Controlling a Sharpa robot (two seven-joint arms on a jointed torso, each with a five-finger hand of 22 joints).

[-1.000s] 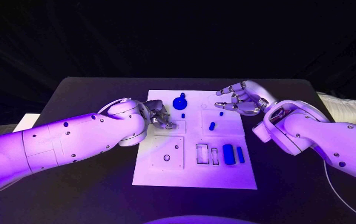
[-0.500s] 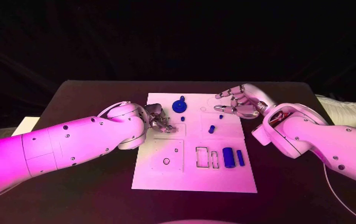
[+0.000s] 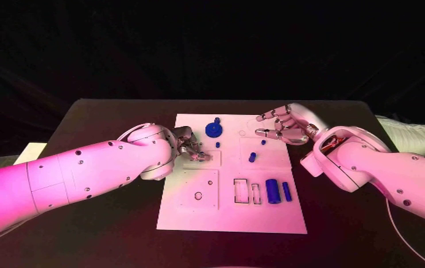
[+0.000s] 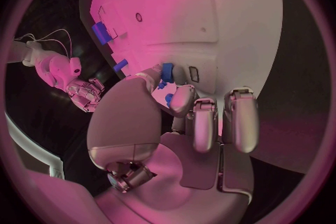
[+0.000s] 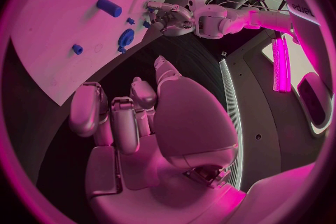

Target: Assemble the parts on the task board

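On the white task board (image 3: 232, 212), the left hand (image 3: 188, 143) sits at about nine o'clock from the board's middle, fingers pinched on a small blue part (image 4: 167, 73) beside a slot. The part looks light, rigid and probably slick, best nipped across its short flat sides. The right hand (image 3: 285, 125) hovers at one o'clock, fingers apart and loosely curled, holding nothing. Two blue bars (image 3: 278, 190) lie at five o'clock.

The left robot hand (image 4: 183, 117) pinched a small blue part (image 4: 167, 73) over the white task board (image 4: 210, 5).
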